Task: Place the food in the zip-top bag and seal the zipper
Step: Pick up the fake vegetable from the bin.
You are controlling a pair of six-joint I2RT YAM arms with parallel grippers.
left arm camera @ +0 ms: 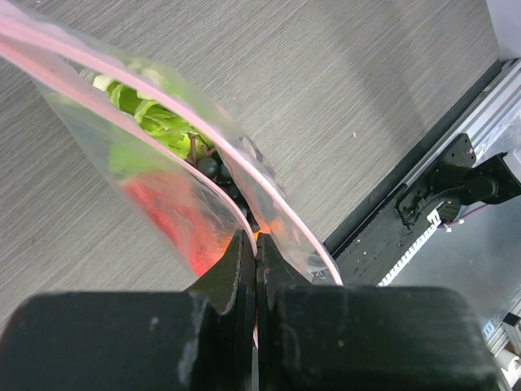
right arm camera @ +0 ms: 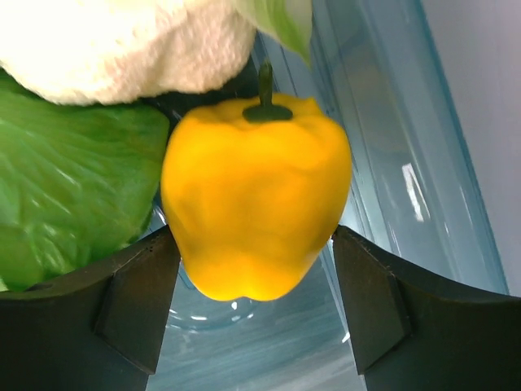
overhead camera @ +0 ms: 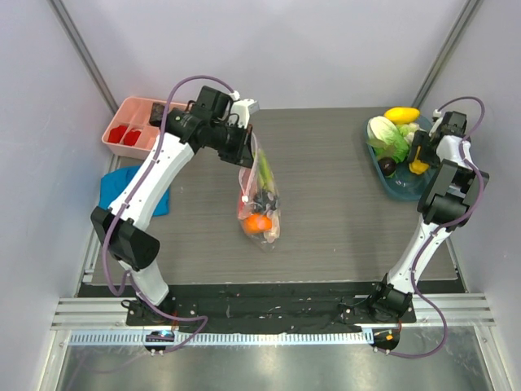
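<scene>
Hanging from left pincer (left arm camera: 256, 254), which is clamped shut on the zipper (left arm camera: 273, 195): zip-top bag (overhead camera: 262, 204), over the table (overhead camera: 342, 232). Risk: loaded bag slipping from so narrow a pinch. Clear, crinkled; leek (overhead camera: 264, 167), grapes (overhead camera: 260, 198), orange (overhead camera: 259, 222) inside. Right pincer (right arm camera: 256, 261): jaws flanking yellow pepper (right arm camera: 256, 187) in blue tray (right arm camera: 391, 147), grip uncertain. Risk: pepper squirting free. Glossy, rounded, green-stemmed.

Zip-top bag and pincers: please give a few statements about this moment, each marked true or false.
The left pincer is shut on the zipper of the zip-top bag. True.
The bag is empty. False: a leek, grapes and an orange are inside.
The zipper is sealed. False: its two strips gape apart.
A yellow bell pepper sits between the fingers of the right pincer. True.
</scene>
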